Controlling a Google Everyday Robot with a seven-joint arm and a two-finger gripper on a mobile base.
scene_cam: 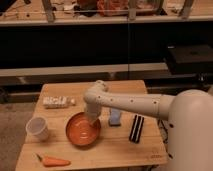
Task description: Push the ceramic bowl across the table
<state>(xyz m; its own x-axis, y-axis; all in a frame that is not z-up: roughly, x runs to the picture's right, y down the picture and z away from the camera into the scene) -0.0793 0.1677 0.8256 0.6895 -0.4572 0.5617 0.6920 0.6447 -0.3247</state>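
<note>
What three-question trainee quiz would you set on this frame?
1. True or false: the gripper is at the ceramic bowl's right rim, as pictured.
2. Short answer: which object lies nearest the table's front edge?
3. Fill in: in the picture, the black object lies to the bowl's ___.
Key: 1 true; 2 the carrot; 3 right.

Orange ceramic bowl (83, 131), darker rim. Light wooden table (125, 150), plank lines. White cup (38, 128), orange carrot (54, 161). Pale gripper (92, 119) at the bowl's rim toward the table's back edge.
</note>
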